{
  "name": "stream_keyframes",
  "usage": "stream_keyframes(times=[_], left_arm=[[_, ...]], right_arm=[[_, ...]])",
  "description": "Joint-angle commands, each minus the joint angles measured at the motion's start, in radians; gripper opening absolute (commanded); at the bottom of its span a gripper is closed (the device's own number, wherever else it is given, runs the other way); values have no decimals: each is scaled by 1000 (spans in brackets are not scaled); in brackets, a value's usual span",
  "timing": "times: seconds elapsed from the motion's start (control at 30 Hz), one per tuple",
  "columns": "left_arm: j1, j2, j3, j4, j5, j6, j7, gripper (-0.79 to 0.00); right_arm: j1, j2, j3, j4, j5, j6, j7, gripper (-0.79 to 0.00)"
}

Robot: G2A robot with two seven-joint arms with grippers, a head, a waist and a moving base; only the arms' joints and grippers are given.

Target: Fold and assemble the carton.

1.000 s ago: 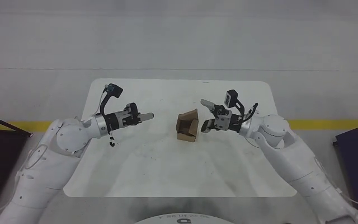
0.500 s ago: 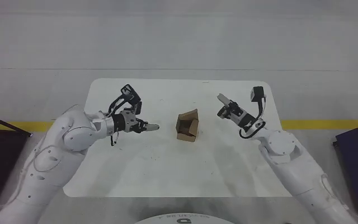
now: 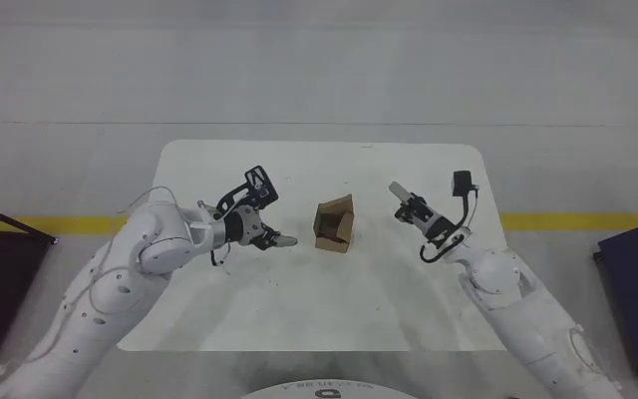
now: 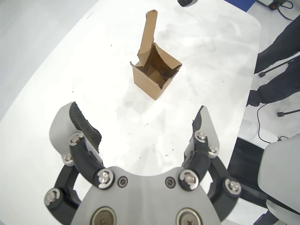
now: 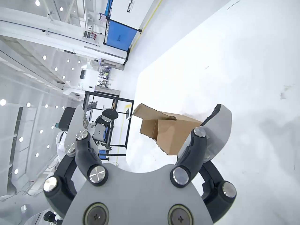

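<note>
A small brown carton point(image 3: 334, 225) stands on the white table point(image 3: 299, 309) near its middle, top open, with one tall flap upright. In the left wrist view the carton point(image 4: 153, 80) is ahead of my left gripper point(image 4: 138, 113), which is open with nothing in it and a short way off. In the top view my left gripper point(image 3: 285, 240) is just left of the carton. My right gripper point(image 3: 400, 196) hangs to the carton's right, apart from it. It is open in its own view point(image 5: 150, 113), with the carton point(image 5: 168, 129) beyond the fingers.
The table has rounded corners and dark specks on its surface. A yellow floor line point(image 3: 568, 220) runs behind it on both sides. A dark blue object point(image 3: 620, 261) stands on the floor past the right edge.
My right gripper has drawn back from the carton's side and lifted away to the right. My left gripper has swung down and closer to the carton. The carton has stayed put.
</note>
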Motion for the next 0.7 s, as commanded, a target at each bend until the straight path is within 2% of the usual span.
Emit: stream_keyframes(times=[0.0, 0.07, 0.17, 0.27, 0.43, 0.67], left_arm=[[0, 0, 0, 0, 0, 0, 0, 0], [0, 0, 0, 0, 0, 0, 0, 0], [-4, -4, 12, 7, 56, 44, 26, 0], [-28, -13, 49, 10, 131, 103, 44, 0], [-77, -33, 103, 88, 147, 145, 91, 0], [-137, -62, 181, 203, 161, 148, 148, 0]], right_arm=[[2, -1, 0, -7, -13, -9, -13, 0], [1, -5, -7, -22, -123, -56, -62, 0], [-14, -15, -22, 7, -304, -124, -216, 0], [-28, -24, -44, 37, -479, -111, -335, 0], [-29, -42, -119, 69, -839, 58, -464, 0], [20, -75, -226, 118, -1071, 210, -459, 0]])
